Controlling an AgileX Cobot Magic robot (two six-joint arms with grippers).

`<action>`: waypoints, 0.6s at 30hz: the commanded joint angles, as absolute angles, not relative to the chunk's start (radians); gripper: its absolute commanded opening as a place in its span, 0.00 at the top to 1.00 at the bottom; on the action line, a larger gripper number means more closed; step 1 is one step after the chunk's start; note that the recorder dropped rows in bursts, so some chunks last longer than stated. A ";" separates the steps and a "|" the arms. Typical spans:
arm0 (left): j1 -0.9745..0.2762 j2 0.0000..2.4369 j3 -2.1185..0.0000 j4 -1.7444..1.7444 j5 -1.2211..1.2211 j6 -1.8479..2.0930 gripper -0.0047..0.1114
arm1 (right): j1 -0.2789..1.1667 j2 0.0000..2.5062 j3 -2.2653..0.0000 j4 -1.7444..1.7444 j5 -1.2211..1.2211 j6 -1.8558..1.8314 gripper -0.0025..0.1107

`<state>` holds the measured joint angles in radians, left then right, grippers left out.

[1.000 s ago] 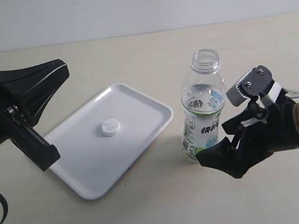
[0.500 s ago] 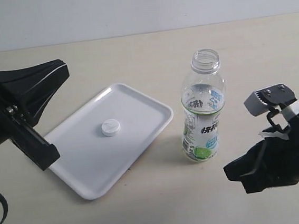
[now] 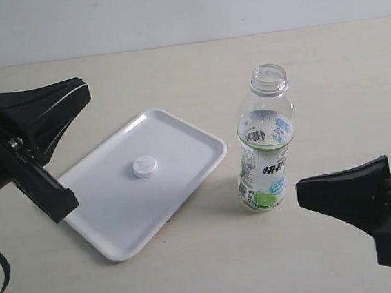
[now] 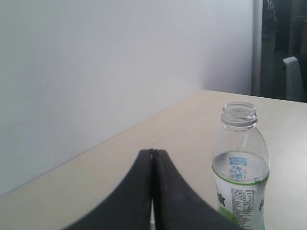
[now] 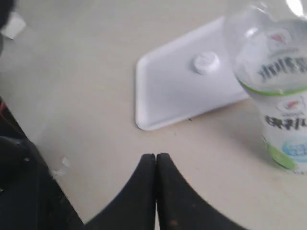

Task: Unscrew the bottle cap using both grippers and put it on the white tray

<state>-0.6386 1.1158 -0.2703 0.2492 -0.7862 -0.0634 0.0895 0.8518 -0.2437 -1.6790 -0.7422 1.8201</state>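
Your bottle cap (image 3: pixel 144 166) is a small round white piece with a ribbed side. It lies flat near the middle of the white tray (image 3: pixel 106 228). The tray is shallow and glossy, with rounded corners and a raised rim, and it sits slantwise on the pale worktop (image 3: pixel 194 278).

Near the tray's right-hand corner in the exterior view stands the bottle (image 3: pixel 266 146). It is upright, of clear plastic, and its threaded neck is open. Its white, green and blue label carries a lime picture and Chinese characters.

Your left tool (image 3: pixel 83 92) has its jaws pressed together with nothing between them. It sits at the left edge of the exterior view with its tip pointing across toward the bottle. The cap lies lower and to the right of that tip, clear of it.

Your right tool (image 3: pixel 302 193) is also pressed together and empty. It sits low on the right of the exterior view, with its tip aimed at the bottle's lower label, near it but not touching. The cap is well apart from this tool, on the far side of the bottle. In the right wrist view you see the cap on the tray beyond the closed tips.
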 commanded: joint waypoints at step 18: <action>-0.638 1.110 -0.264 0.251 -0.783 -0.075 0.96 | 0.088 0.367 -0.237 -1.681 -0.298 1.833 0.98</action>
<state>-0.6386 1.1158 -0.2703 0.2492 -0.7862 -0.0634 0.0895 0.4036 -0.2421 -1.6808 -0.3754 1.8281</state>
